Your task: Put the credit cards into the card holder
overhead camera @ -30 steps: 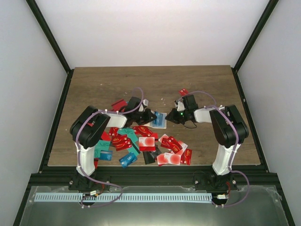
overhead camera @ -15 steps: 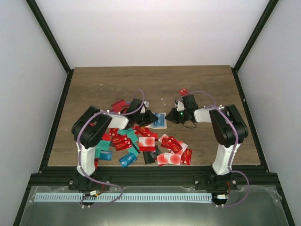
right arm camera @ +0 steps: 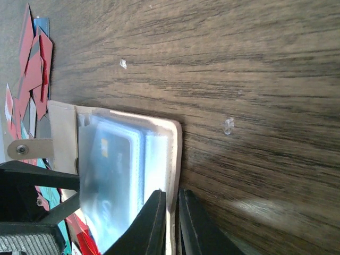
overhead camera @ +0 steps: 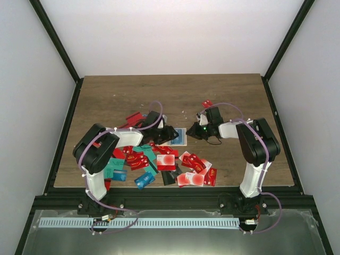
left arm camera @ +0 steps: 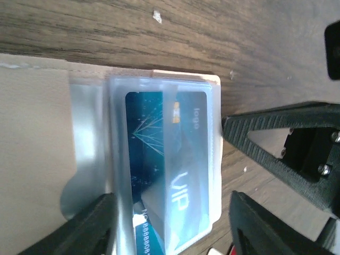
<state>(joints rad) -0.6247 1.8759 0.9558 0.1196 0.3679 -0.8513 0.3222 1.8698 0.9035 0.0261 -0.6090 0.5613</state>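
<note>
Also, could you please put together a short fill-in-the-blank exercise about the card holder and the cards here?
1. The card inside the card holder's clear sleeve is ___ in colour.
2. The big word printed on that card is ___.
3. The right gripper pinches the holder's beige edge, while the left gripper stands ___.
4. The loose credit cards on the table are mostly ___.
Missing words: blue; VIP; open; red.
</note>
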